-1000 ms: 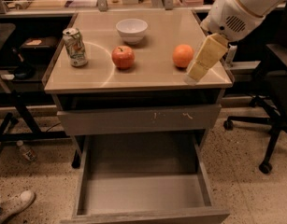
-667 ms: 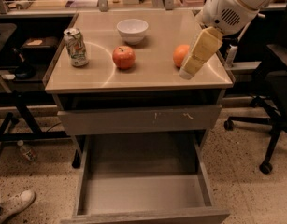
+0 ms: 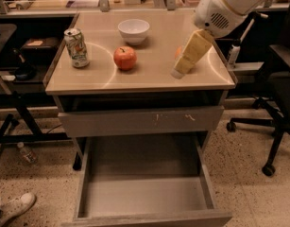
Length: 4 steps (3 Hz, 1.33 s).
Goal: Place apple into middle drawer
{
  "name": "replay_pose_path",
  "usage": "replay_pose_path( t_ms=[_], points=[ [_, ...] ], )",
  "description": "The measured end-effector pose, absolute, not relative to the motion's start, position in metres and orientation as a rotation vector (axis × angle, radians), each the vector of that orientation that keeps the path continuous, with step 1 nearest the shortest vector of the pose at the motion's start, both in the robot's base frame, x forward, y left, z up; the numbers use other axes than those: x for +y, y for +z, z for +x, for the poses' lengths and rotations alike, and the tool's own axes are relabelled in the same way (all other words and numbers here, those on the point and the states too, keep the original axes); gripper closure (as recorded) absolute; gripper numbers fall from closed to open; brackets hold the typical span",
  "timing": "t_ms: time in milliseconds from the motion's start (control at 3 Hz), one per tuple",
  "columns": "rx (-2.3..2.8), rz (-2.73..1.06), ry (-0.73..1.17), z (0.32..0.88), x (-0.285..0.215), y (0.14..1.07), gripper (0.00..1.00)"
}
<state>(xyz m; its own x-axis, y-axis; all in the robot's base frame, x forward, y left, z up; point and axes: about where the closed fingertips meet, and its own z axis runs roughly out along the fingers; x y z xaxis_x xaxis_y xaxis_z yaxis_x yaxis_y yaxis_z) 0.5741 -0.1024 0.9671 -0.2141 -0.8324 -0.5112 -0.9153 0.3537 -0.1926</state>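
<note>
The apple, red with yellowish patches, sits on the tan cabinet top, left of centre. My gripper, pale yellow below a white arm, hangs over the right side of the top, well to the right of the apple and apart from it. It holds nothing that I can see. The middle drawer is pulled out at the bottom, and its flat floor is bare. Above it is a closed grey drawer front with white scratch marks.
A drink can stands at the top's left edge and a white bowl at the back. An orange fruit is mostly hidden behind the gripper. An office chair stands at the right. A shoe and a bottle are on the floor at the left.
My gripper has moved left across the cabinet top, toward the apple, and now covers most of the orange fruit. The apple, can and bowl have not moved.
</note>
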Motion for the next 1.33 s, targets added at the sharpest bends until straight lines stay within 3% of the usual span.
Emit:
replay_pose_path(
  t_ms=[667, 1333],
  points=[
    [2.109, -1.477, 0.23, 0.67, -0.05, 0.916, 0.0],
    [2.091, -1.487, 0.247, 0.68, -0.03, 0.912, 0.0]
  ],
)
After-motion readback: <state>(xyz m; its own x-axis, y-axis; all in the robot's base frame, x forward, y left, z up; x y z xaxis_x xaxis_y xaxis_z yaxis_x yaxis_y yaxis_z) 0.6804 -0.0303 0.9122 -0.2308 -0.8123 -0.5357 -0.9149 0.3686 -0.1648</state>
